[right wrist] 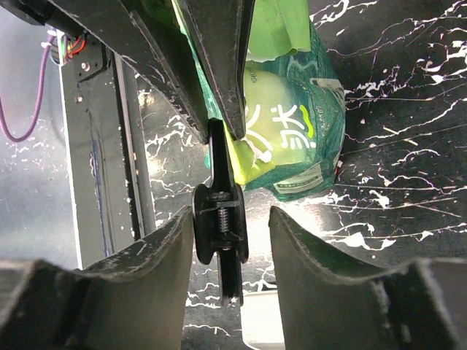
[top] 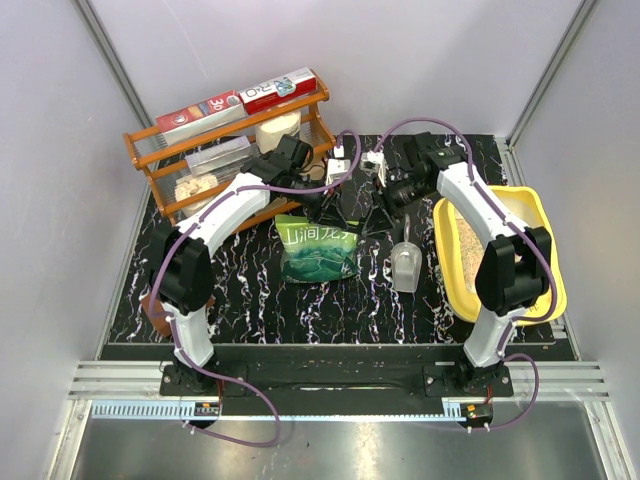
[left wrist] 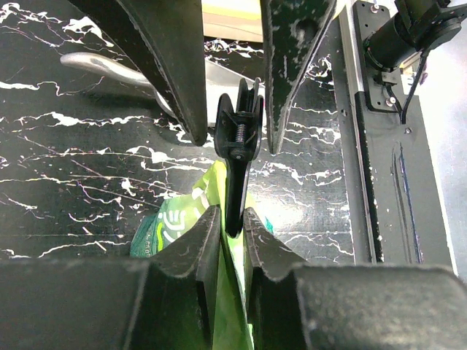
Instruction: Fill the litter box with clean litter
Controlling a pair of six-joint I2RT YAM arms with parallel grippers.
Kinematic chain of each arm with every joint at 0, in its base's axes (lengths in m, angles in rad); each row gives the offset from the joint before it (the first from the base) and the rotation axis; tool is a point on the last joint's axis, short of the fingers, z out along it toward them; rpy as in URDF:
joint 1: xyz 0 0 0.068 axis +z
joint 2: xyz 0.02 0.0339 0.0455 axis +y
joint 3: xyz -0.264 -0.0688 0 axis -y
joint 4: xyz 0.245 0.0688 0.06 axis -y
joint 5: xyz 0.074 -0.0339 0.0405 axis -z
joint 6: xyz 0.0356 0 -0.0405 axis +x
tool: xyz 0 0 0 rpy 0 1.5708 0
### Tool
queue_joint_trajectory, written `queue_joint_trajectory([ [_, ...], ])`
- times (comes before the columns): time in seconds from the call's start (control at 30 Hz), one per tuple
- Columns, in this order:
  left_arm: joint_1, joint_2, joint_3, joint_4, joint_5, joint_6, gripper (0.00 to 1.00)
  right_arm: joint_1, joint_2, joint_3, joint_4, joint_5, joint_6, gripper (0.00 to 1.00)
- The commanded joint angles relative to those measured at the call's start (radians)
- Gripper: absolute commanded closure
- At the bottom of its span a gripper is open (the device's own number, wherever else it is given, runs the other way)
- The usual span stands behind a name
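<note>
Left gripper (left wrist: 232, 219) is pressed together on the top edge of the pouch (top: 318, 250), right where the clip (right wrist: 219, 219) sits on it. The clip's long bar runs down between your left fingers (left wrist: 208, 244).

Right gripper (right wrist: 230, 215) is spread, with one finger on each side of the clip's spring end. The finger on one side looks touching or just beside the clip body, and the other is apart from it.

The green pouch with white characters is mid-table (top: 250, 290), with its top toward the back edge where both grippers meet. You can't tell from either wrist view whether the mouth is open, and its contents aren't visible.

The litter box (top: 545, 290) lies along the right edge of the table. Pale beige litter (top: 468, 240) shows in its left part; the right arm covers much of the rest, so you can't judge the fill level.

The grey scoop (top: 405, 265) lies on the table between the pouch and the litter box, just beside the box's left rim. Its bowl looks bare.

The orange rack (top: 150, 160) is at the back left corner and holds boxes and packets, with a red-and-white box on top.
</note>
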Motion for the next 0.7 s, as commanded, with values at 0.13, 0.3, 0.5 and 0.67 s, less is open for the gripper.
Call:
queue_joint_trajectory([
  [0.13,-0.004,0.001,0.034,0.023,-0.01,-0.002,0.87,0.025,-0.008,0.04,0.032,0.032,0.002,0.76],
  [0.3,0.002,-0.013,0.028,0.025,-0.024,-0.015,0.62,0.024,-0.034,0.025,0.031,0.046,-0.009,0.96],
  [0.5,0.028,-0.044,-0.019,0.017,-0.03,0.008,0.61,0.007,-0.077,0.0,0.005,0.04,-0.038,1.0],
  [0.67,0.035,-0.042,-0.041,0.005,-0.035,0.021,0.74,-0.025,-0.127,0.019,-0.052,0.026,-0.085,1.0],
])
